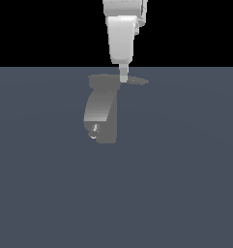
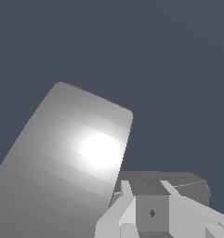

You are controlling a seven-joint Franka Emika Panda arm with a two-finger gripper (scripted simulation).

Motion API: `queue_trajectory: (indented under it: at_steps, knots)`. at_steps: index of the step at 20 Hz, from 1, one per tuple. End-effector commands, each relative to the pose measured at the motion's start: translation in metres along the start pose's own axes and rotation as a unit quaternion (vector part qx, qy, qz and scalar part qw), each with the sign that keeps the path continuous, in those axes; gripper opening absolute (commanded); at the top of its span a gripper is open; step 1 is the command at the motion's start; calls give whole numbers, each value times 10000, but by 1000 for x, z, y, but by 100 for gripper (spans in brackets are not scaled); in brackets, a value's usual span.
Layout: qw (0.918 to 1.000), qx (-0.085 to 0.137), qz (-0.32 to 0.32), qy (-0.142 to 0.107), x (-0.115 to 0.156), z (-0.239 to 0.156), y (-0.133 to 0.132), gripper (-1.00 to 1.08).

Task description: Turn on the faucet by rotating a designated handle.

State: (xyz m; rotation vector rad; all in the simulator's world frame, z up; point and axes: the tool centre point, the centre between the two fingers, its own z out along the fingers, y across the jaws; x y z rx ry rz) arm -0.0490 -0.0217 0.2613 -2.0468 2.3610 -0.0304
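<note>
The arm is reaching down over the faucet (image 1: 102, 109), which is standing alone on the grey counter (image 1: 185, 184), and the fingers (image 1: 123, 77) are sitting at the fixture's top, right at the root of the handle (image 1: 136, 81). That thin lever is pointing away from the fingers toward the exterior view's right. In the wrist view the fingers (image 2: 127, 190) are spread apart, released, with a dark block of the faucet's top (image 2: 153, 180) between them; whether they are touching it I cannot tell.

The likely trouble is leverage: pushing so near the pivot is giving little turning force, so the fingers may slide off or jam against the body instead of rotating the lever.

The broad curved spout (image 2: 67, 158) is lying just beside the fingers and could be struck during the sweep. Nothing else is showing nearby.
</note>
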Motion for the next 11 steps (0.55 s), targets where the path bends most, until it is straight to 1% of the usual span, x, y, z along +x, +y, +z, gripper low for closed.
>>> queue_trajectory:
  at_steps: [1,10,11]
  knots:
    - [9999,-70,75,-2,17,8,-6,-100]
    - [9998,-126,122,1,52,13,-30,-100]
    - [9998,-126,122,1,52,13,-30,-100]
